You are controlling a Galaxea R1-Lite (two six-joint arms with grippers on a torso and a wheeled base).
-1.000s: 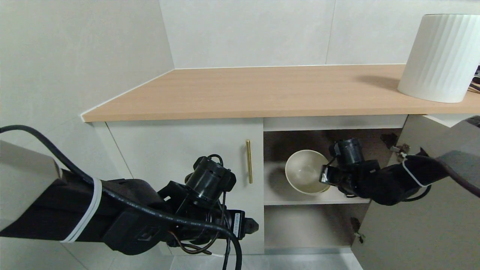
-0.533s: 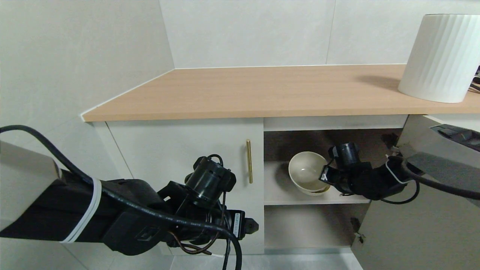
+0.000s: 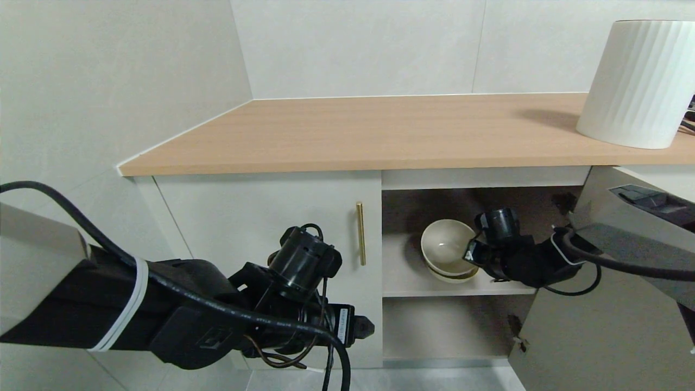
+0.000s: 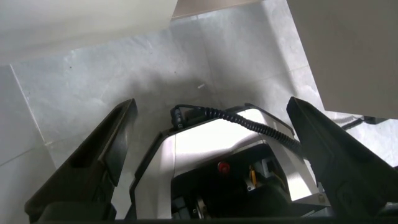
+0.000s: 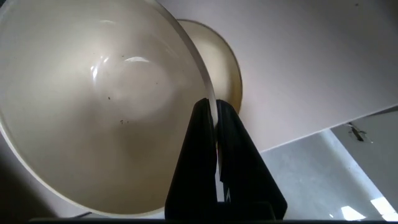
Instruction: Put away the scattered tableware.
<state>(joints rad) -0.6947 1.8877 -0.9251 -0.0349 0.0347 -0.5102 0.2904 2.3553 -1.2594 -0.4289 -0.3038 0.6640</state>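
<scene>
A cream bowl (image 3: 444,247) (image 5: 93,93) is tilted inside the open cabinet, just above a second cream bowl (image 3: 455,277) (image 5: 222,62) that lies on the upper shelf (image 3: 402,279). My right gripper (image 3: 470,255) (image 5: 215,155) is shut on the tilted bowl's rim, one finger inside and one outside. Whether the two bowls touch cannot be made out. My left gripper (image 3: 365,327) (image 4: 211,107) hangs low in front of the closed left door, open with nothing between its fingers; below it is the tiled floor.
The closed left door has a brass handle (image 3: 359,233). The right cabinet door (image 3: 597,331) stands swung open beside my right arm. A white ribbed cylinder (image 3: 638,81) stands on the wooden counter (image 3: 353,136). The lower compartment (image 3: 445,326) holds nothing.
My right gripper has carried the bowl a little deeper into the cabinet and lowered it, less tilted, over the second bowl. The left arm has stayed still.
</scene>
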